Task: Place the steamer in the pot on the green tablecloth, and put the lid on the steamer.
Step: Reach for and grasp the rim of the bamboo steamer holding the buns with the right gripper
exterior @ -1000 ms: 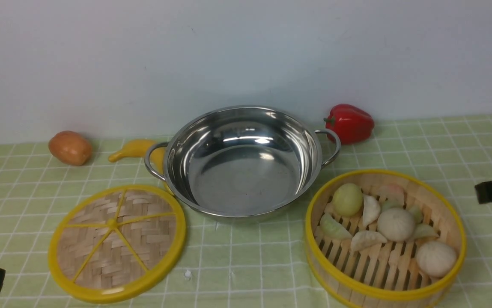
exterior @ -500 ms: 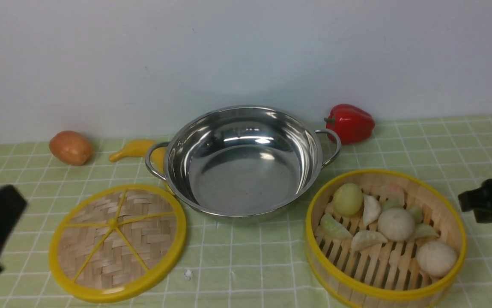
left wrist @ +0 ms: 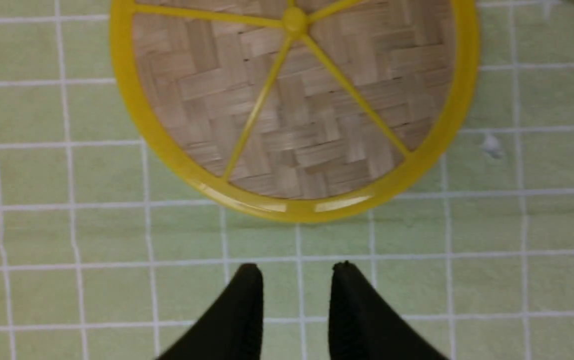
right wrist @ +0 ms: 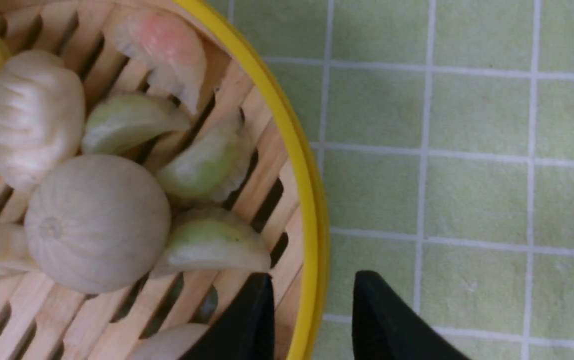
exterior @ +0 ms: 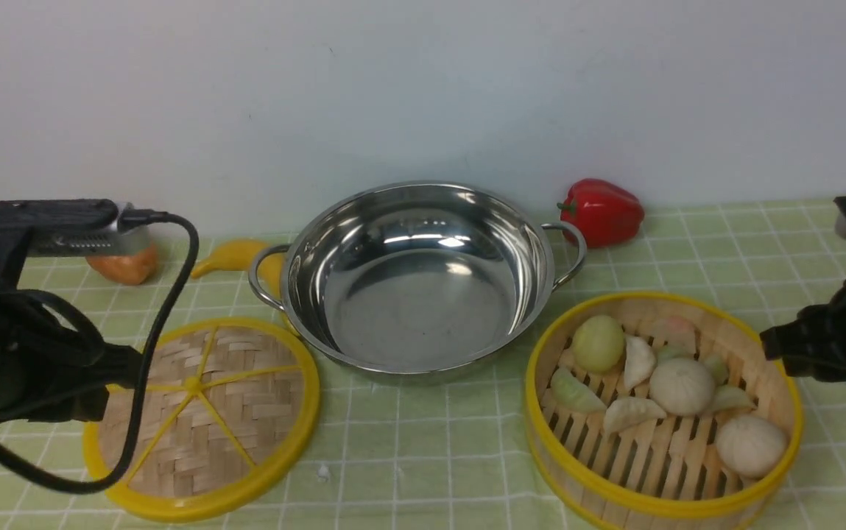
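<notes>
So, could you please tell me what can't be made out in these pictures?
- Potato: front view, mostly hidden behind the left arm.
- Lid: front view, left edge covered by the left arm; left wrist view, part cut off by the frame edge.
- Steamer: front view, near side's base cut off by the bottom edge.
- Right gripper: right wrist view, fingers straddle the steamer's rim; contact cannot be told.

potato point(exterior: 124, 269): left arm point(exterior: 10, 353) is hiding its top
lid point(exterior: 246, 412): left arm is covering its side
steamer point(exterior: 658, 297): bottom edge is cutting it
</notes>
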